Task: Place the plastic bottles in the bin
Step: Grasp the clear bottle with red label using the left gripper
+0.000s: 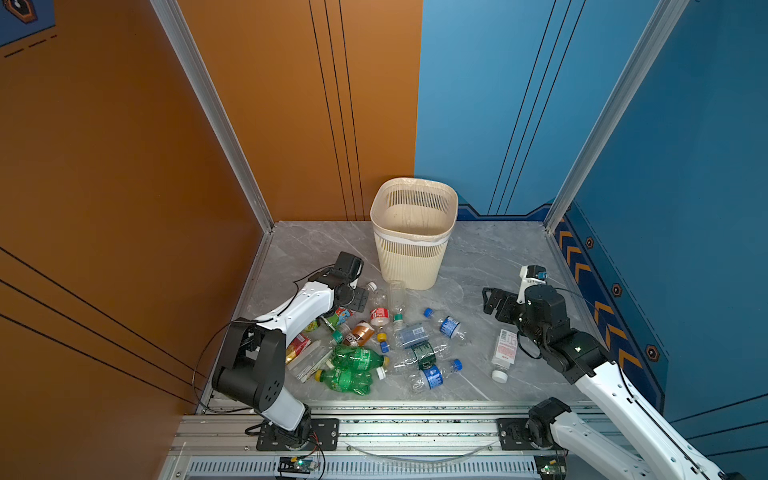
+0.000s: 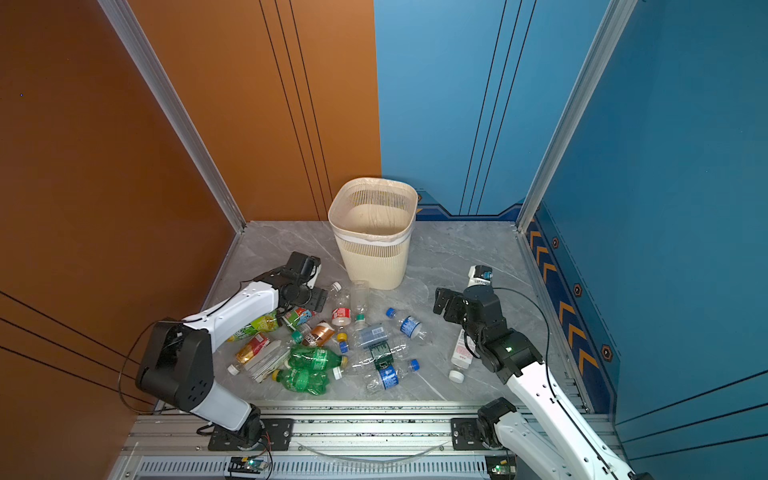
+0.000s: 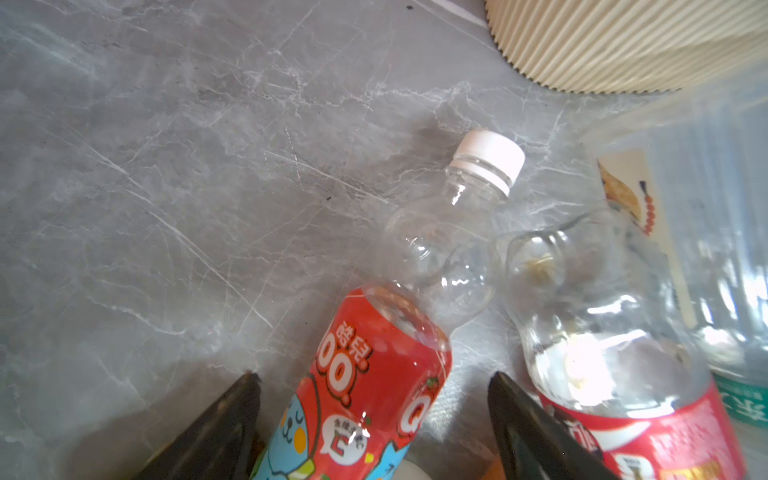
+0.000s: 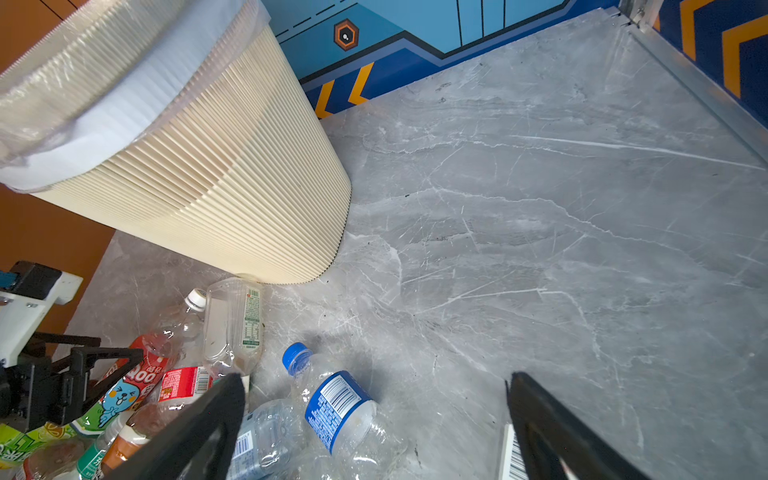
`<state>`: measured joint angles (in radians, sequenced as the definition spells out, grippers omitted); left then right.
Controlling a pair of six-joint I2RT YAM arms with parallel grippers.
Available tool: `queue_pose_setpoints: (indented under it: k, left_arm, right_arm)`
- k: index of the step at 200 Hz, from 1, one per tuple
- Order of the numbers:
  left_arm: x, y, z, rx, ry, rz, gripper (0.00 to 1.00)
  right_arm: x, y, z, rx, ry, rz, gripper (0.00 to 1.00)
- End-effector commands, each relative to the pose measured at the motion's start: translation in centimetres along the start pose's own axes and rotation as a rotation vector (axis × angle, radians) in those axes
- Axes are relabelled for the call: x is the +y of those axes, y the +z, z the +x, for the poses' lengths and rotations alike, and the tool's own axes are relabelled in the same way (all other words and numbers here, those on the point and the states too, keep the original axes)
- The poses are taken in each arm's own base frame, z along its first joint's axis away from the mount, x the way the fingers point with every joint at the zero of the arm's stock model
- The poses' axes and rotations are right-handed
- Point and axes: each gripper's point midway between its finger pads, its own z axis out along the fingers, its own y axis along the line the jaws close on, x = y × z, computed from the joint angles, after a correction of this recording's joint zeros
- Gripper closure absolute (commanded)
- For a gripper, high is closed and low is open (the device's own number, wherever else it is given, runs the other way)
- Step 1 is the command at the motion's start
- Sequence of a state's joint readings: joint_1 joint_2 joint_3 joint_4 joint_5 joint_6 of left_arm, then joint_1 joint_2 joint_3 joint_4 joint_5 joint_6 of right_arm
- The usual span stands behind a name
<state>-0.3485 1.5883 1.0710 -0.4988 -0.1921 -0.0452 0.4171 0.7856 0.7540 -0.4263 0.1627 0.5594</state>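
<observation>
One bin [image 1: 411, 266] — on its near side I count roughly fifteen plastic bottles [image 1: 449, 326], two green bottles [image 1: 357, 358] among them.

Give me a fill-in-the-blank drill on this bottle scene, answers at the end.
The red-labelled bottle between the fingers of the left gripper has a ___ cap.
The bin stands ___, not tipped.
The right gripper is ___, holding nothing.
Two bottles lying side by side are tinted ___ throughout.
Missing words: white; upright; open; green.

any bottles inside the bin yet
No, in a top view the bin shows only its clear liner inside, and the bottles are all on the table.
</observation>
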Motion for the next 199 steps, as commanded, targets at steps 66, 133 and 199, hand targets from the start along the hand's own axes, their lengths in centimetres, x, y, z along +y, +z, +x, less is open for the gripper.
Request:
queue_pose_setpoints:
  k: [66, 133, 199]
  left_arm:
    - [0.4, 3.7, -1.4, 0.066, 0.008, -0.068, 0.20]
    - [1.7, 6.1, -2.4, 0.092, -0.080, -0.046, 0.22]
    - [2.5, 7.7, -3.2, 0.110, -0.183, 0.006, 0.25]
  right_arm:
    - [-1.8, -1.3, -0.6, -0.053, 0.058, 0.043, 0.00]
    - [-2.6, -1.7, -1.0, -0.074, 0.081, 0.061, 0.00]
    - [-3.0, -2.0, -1.1, -0.084, 0.093, 0.068, 0.00]
